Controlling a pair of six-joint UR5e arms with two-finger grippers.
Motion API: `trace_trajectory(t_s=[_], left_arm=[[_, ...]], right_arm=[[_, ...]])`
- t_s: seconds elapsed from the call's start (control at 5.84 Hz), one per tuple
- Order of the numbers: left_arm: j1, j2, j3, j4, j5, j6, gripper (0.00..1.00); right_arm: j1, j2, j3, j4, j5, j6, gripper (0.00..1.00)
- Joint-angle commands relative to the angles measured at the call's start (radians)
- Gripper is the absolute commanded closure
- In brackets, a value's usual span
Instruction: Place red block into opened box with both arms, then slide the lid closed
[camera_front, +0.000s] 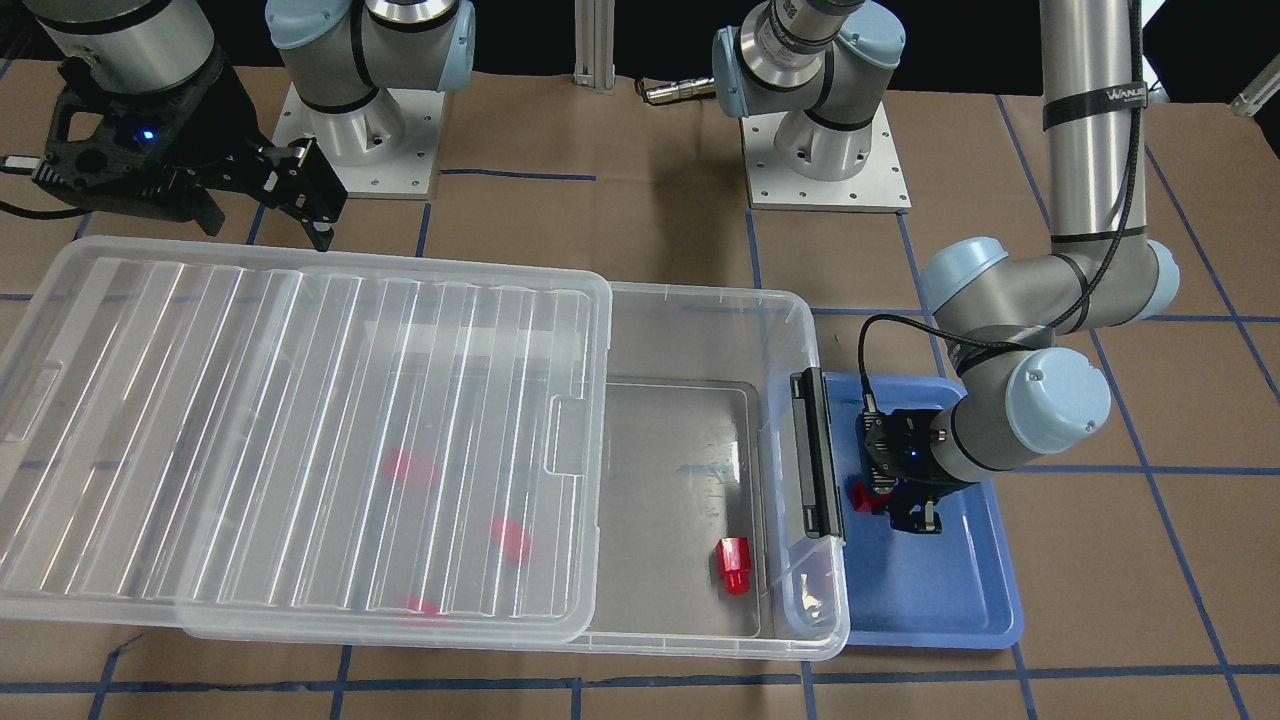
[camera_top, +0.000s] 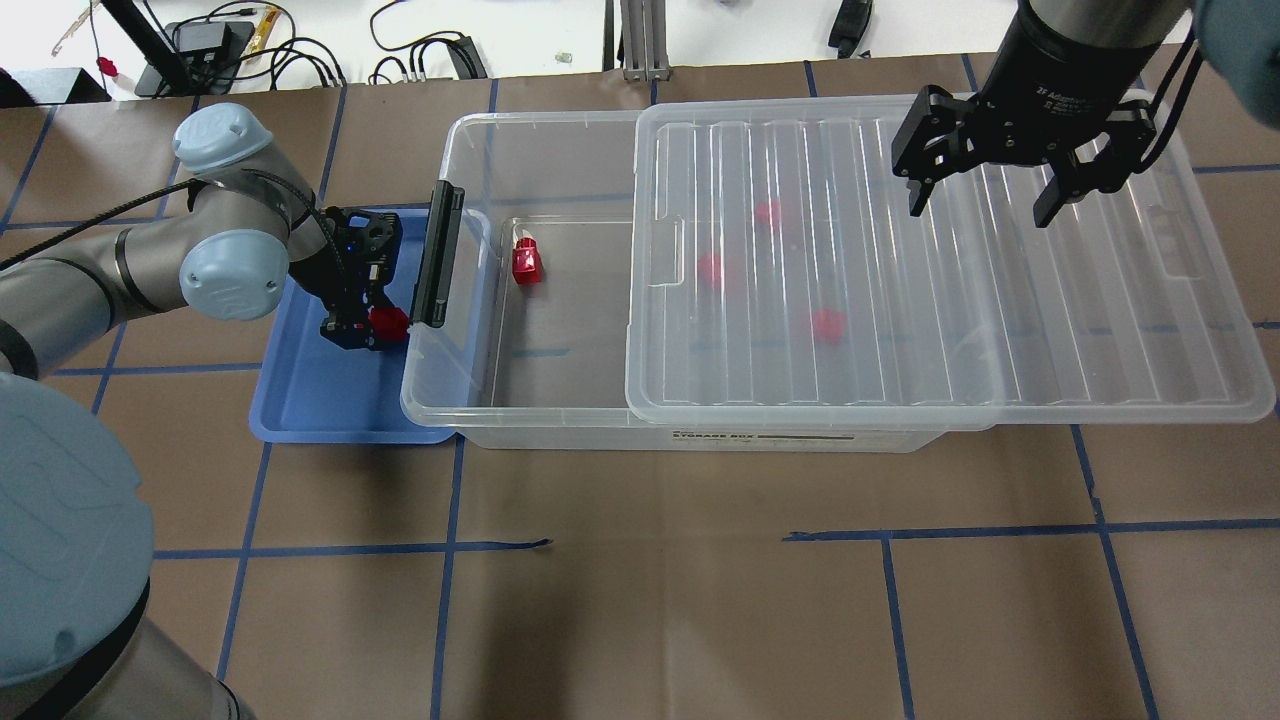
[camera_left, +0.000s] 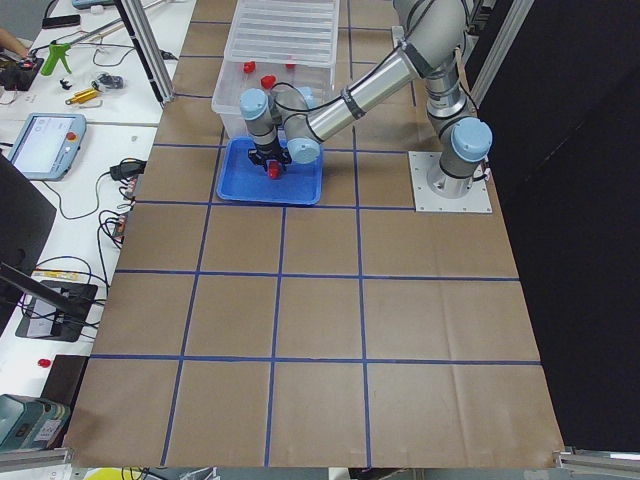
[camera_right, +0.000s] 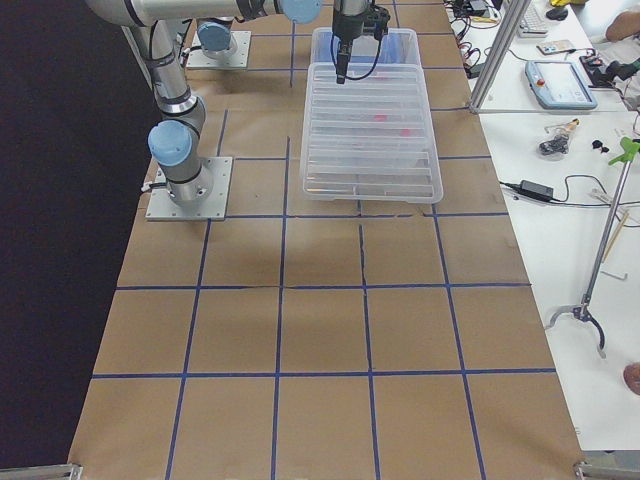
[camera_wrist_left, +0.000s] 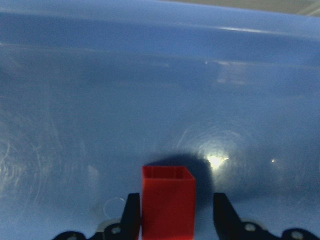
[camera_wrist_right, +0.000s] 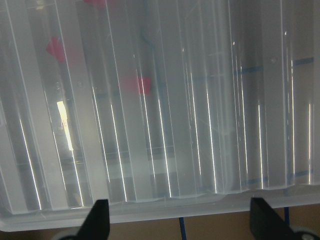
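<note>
Now, left gripper (camera_wrist_left: 173, 212) loosely astride red block (camera_top: 388, 322) in tray (camera_top: 320, 400), right gripper (camera_top: 980, 207) spread

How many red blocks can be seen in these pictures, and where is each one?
5. One red block sits between the left gripper's fingers at the blue tray. One lies in the box's uncovered part. Three show through the lid. More may be hidden.

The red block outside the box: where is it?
Overhead view, left: the red block is over the blue tray, inside the left claw, beside the latch of the box.
</note>
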Motion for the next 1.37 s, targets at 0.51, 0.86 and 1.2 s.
trace_trajectory(t_s=[0.51, 0.86, 1.2], left_arm=[[-0.011, 0.191, 0.033, -0.18, -0.036, -0.052, 0.96], [-0.058, 0.284, 0.142, -0.388, -0.039, -0.165, 0.97], [-0.172, 0.316, 0.22, -0.458, -0.039, -0.247, 0.96]], right_arm=[[-0.001, 0.001, 0.007, 0.0, 0.001, -0.009, 0.0], [-0.001, 0.001, 0.006, 0.0, -0.002, -0.011, 0.0], [-0.001, 0.001, 0.007, 0.0, -0.001, -0.011, 0.0]])
